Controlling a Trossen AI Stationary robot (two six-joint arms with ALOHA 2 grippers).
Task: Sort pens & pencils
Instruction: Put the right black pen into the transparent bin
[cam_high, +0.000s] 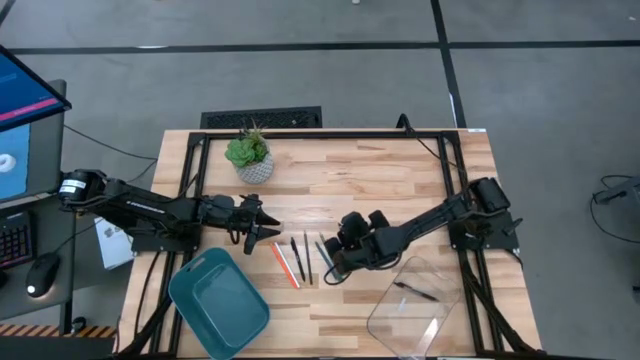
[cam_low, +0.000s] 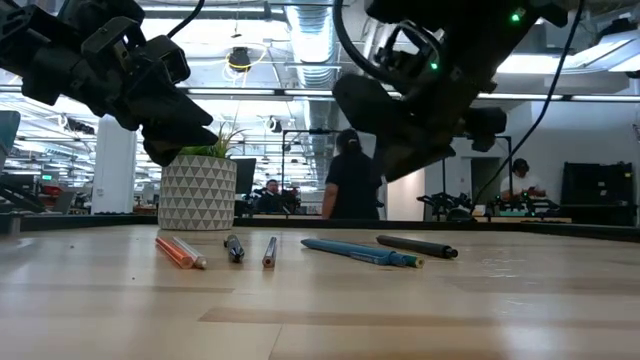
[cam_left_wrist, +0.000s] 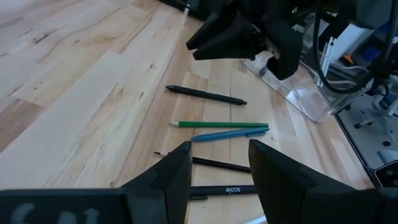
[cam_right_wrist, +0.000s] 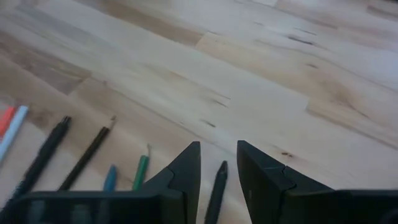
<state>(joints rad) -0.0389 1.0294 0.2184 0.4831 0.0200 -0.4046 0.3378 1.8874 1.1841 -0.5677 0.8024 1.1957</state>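
The open right gripper (cam_right_wrist: 217, 163) should be lowered squarely astride the black pen (cam_right_wrist: 215, 190); the left gripper (cam_high: 262, 232) is held open

Seen from above, the left arm reaches in from nine o'clock, its left gripper (cam_high: 262, 229) near the table's middle, fingers (cam_left_wrist: 171, 174) parted. The right arm stretches from three o'clock toward the centre, its right gripper (cam_high: 330, 270) pointing toward eleven o'clock, fingers (cam_right_wrist: 186, 171) apart, holding nothing.
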